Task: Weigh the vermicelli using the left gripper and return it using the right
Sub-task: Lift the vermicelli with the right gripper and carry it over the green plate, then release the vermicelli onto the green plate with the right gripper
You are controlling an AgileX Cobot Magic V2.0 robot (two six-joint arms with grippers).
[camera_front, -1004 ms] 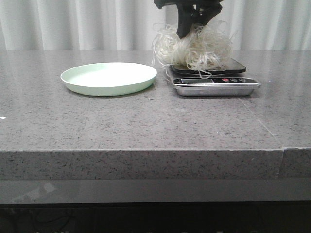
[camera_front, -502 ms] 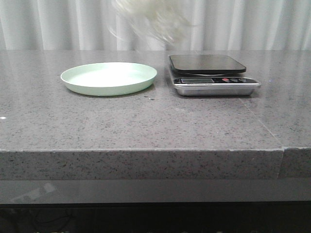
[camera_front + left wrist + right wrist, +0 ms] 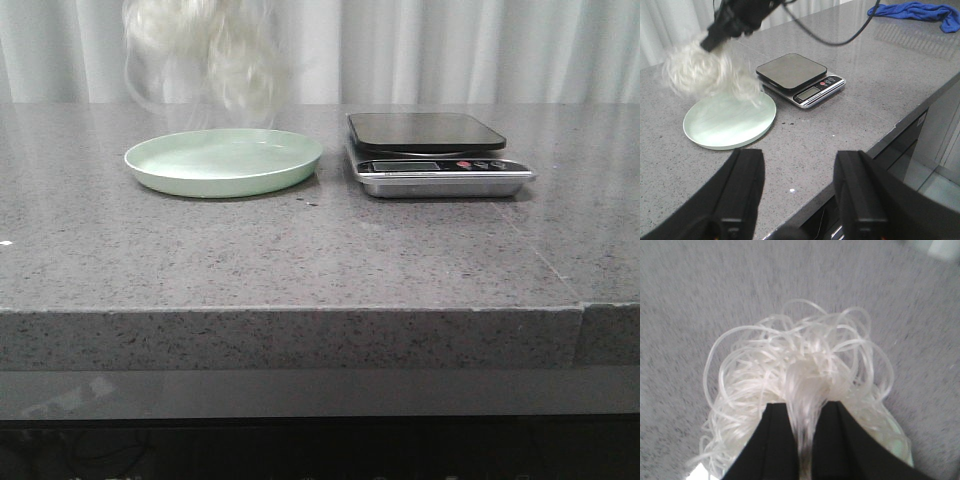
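Grey stone tabletop (image 3: 300, 250), pale curtain behind. Right hand (image 3: 807, 440) pinches vermicelli (image 3: 205, 50), hanging above green plate (image 3: 224, 161) for return. Left hand (image 3: 797, 195) spread, empty. Scale (image 3: 430, 150) bare.

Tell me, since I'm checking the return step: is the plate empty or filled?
Empty: the vermicelli hangs above the plate, not resting on it.

The left gripper (image 3: 799, 192) has two broad, matte black fingers (image 3: 742, 187) with rounded edges and small orange marks low on each. The right gripper (image 3: 807, 447) shows two black tapered fingers. A thin black cable (image 3: 832, 39) trails from the right arm.
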